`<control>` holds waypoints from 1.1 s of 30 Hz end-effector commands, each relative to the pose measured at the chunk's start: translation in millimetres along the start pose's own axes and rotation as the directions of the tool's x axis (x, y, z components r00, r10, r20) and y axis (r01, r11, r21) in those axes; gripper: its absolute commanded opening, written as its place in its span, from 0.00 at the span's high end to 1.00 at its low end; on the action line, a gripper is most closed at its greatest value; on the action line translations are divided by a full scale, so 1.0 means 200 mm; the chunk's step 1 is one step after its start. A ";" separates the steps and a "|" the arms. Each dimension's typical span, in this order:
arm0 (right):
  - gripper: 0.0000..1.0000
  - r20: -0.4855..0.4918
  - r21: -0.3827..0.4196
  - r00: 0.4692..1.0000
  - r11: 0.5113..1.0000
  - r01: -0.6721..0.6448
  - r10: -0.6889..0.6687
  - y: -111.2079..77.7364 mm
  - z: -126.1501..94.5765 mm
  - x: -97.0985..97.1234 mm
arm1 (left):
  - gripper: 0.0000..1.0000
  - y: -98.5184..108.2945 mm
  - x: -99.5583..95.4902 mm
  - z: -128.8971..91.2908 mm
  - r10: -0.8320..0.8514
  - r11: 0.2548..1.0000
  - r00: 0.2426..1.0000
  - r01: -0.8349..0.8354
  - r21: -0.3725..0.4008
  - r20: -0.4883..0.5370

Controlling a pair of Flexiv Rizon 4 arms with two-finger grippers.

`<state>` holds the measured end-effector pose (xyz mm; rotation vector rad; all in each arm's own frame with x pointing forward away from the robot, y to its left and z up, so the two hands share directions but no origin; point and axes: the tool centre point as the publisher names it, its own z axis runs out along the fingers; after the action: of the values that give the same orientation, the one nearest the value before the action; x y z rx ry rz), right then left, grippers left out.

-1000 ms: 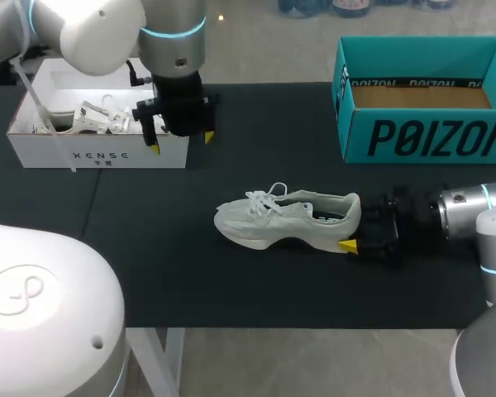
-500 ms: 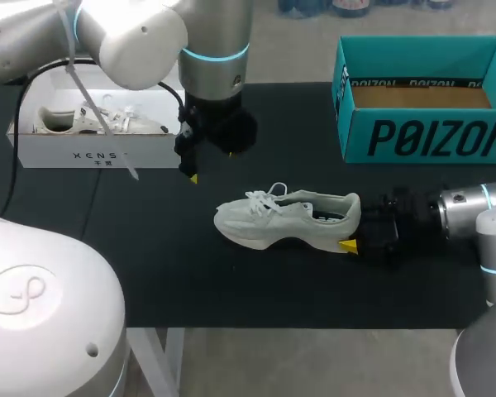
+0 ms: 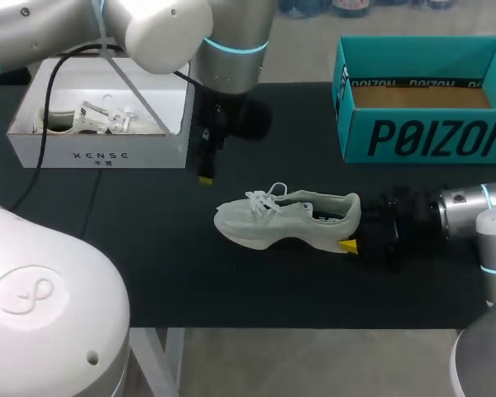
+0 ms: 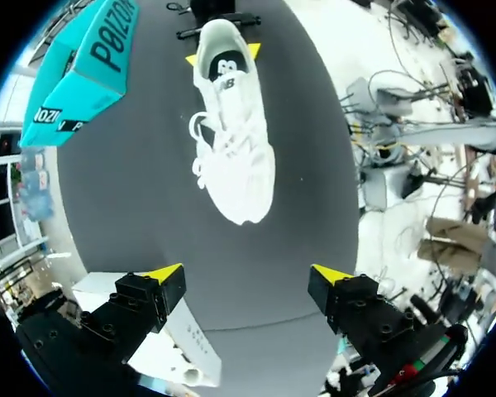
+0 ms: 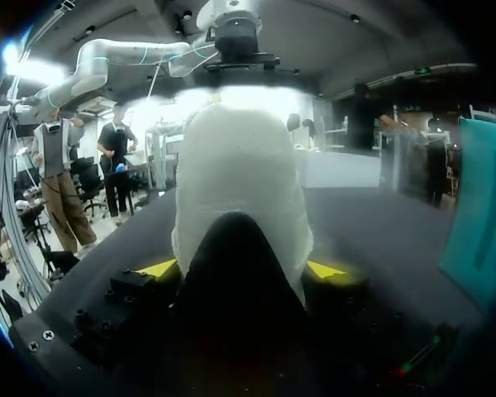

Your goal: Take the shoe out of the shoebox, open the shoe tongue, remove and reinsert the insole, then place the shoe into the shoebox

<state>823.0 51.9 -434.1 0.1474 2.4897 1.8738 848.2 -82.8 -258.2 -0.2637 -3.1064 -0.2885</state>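
shoe [image 3: 288, 218] is lying upright on the table [image 3: 149, 248], outside the teal shoebox [image 3: 422, 91] | right gripper [image 5: 241, 270] is clamping its heel | left gripper [image 4: 247, 274] is hanging spread wide, empty, above the toe

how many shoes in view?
2. One shoe lies mid-table, heel in the right end effector; a second shoe lies in the white box at far left. Inside the teal box is partly hidden.

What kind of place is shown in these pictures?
Probably a robot test bench: a black table bears a white shoe and a teal shoebox, with a left arm and a right arm over it.
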 end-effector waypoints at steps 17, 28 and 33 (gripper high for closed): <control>1.00 0.001 0.001 1.000 1.000 -0.001 0.001 -0.01 0.02 0.00 | 0.00 -0.15 0.04 -0.13 -0.888 0.451 0.455 0.890 0.068 -0.064; 1.00 0.001 0.001 1.000 1.000 -0.001 0.001 -0.01 0.02 0.00 | 0.00 -0.34 0.13 -0.07 -0.974 0.226 0.225 0.974 -0.032 -0.033; 1.00 0.001 0.001 1.000 1.000 -0.001 0.001 -0.01 0.02 0.00 | 0.00 -0.37 0.15 -0.06 -0.969 0.244 0.243 0.969 -0.026 -0.044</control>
<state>823.0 52.0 -434.0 0.1473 2.4899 1.8737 805.5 -147.4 -258.6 1.4432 -2.8362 -0.1982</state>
